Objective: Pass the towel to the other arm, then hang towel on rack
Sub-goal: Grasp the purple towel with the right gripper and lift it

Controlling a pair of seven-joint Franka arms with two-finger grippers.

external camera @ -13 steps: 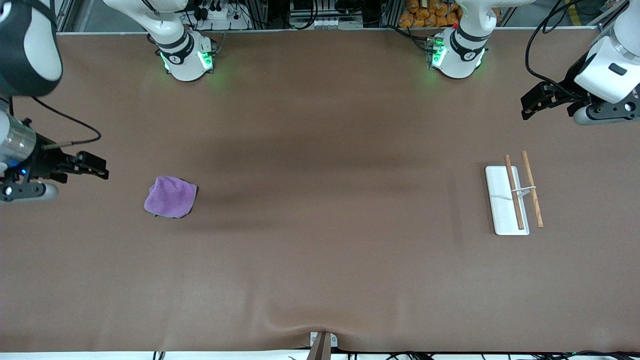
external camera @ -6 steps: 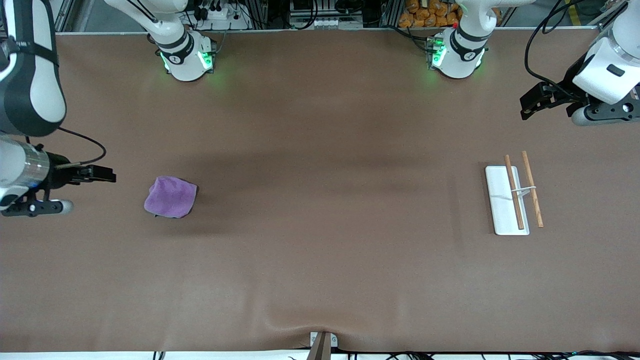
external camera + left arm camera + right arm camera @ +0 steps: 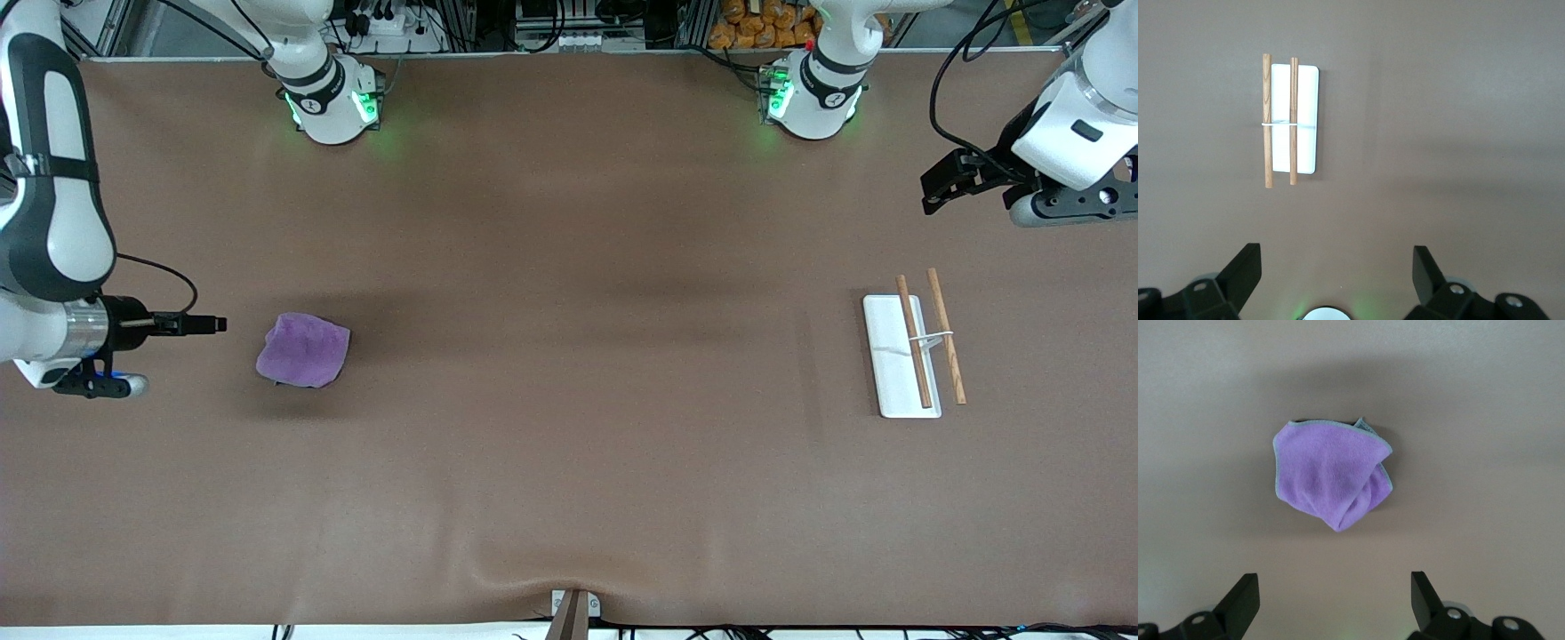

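The brown table (image 3: 569,444) is being spanned by two white arms, and it is being kept bare apart from two things set well apart. The right arm (image 3: 49,196) is being held over its own end of the table, with the right gripper (image 3: 197,324) being carried just beside the towel, toward that end, and apart from it; its fingers (image 3: 1238,597) are being kept spread wide, with nothing between them. The left arm (image 3: 1080,124) is being held over the opposite end, where the left gripper (image 3: 944,182) is being kept over bare table near the rack; its fingers (image 3: 1245,267) are likewise being held spread and empty. The rack (image 3: 900,356) is being left on the table toward the left arm's end, its white base plate lying flat and its two wooden rods (image 3: 1279,120) running parallel, joined by a slim white bracket. The purple towel (image 3: 304,349) is being left lying crumpled on the table toward the right arm's end, untouched.
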